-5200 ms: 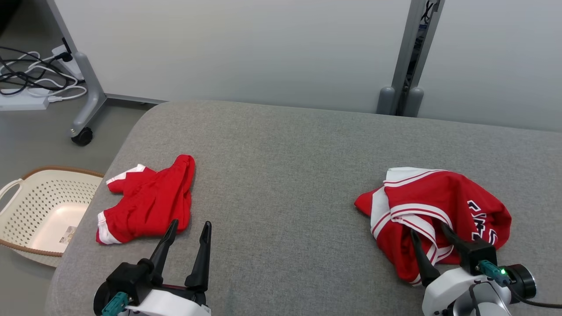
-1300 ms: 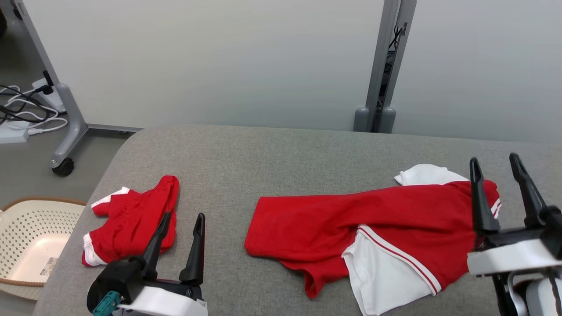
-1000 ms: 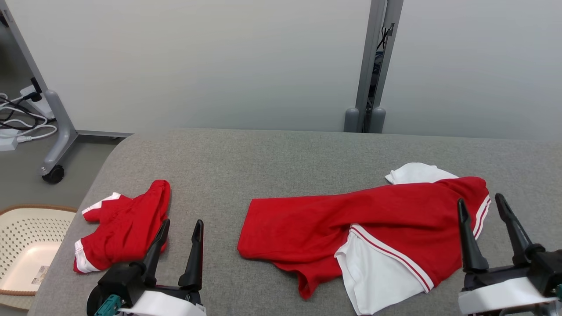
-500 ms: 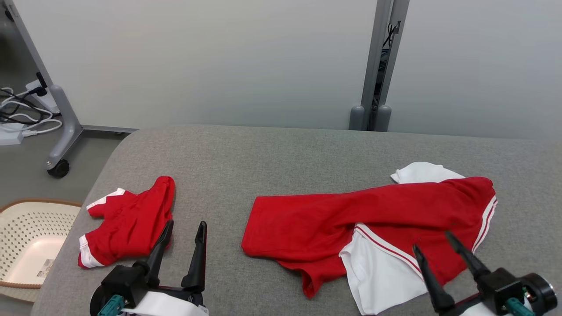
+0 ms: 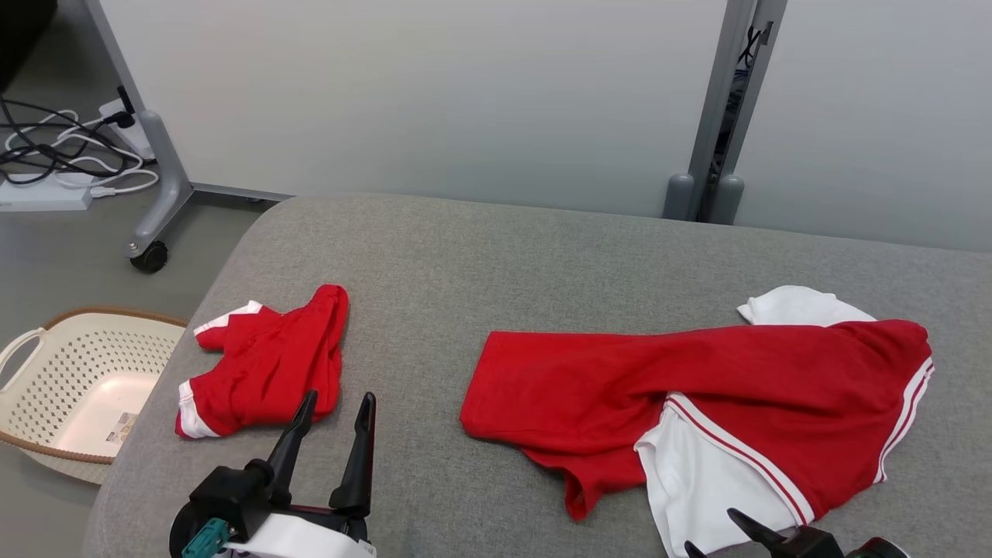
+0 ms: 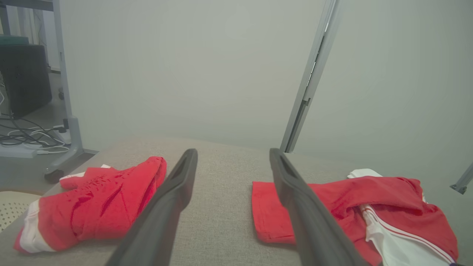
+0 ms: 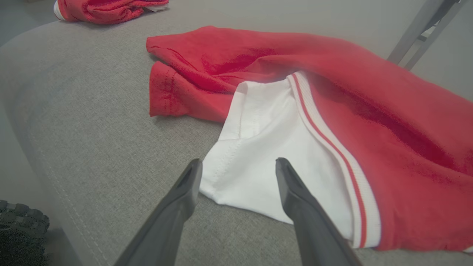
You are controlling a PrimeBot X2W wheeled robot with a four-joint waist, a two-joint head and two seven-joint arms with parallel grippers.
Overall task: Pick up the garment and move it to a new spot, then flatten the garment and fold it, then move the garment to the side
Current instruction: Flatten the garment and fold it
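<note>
The garment [image 5: 697, 387], a red shirt with white striped sleeves, lies stretched out but rumpled on the middle and right of the grey table [image 5: 465, 256]. One white sleeve [image 5: 705, 480] points toward the near edge. My right gripper [image 5: 711, 531] sits low at that edge, open, just short of the sleeve. In the right wrist view the right gripper [image 7: 238, 162] hovers open over the white sleeve [image 7: 266, 147], holding nothing, and the garment [image 7: 332, 74] lies beyond it. My left gripper [image 5: 339, 399] stands open and empty near the front left. In the left wrist view the left gripper [image 6: 232, 153] points between the two cloths.
A second red cloth with white trim [image 5: 267, 372] lies crumpled at the table's left. It also shows in the left wrist view [image 6: 92, 207]. A cream perforated basket [image 5: 46, 372] stands on the floor past the left edge. Grey partition panels with a post [image 5: 721, 116] stand behind; cables [image 5: 62, 155] lie at the far left.
My right gripper, open throughout, has come down from beside the garment's right end to the near edge by the white sleeve. The head camera has shifted. Left arm is still; the garment, at first bunched up at the right, is now spread out.
</note>
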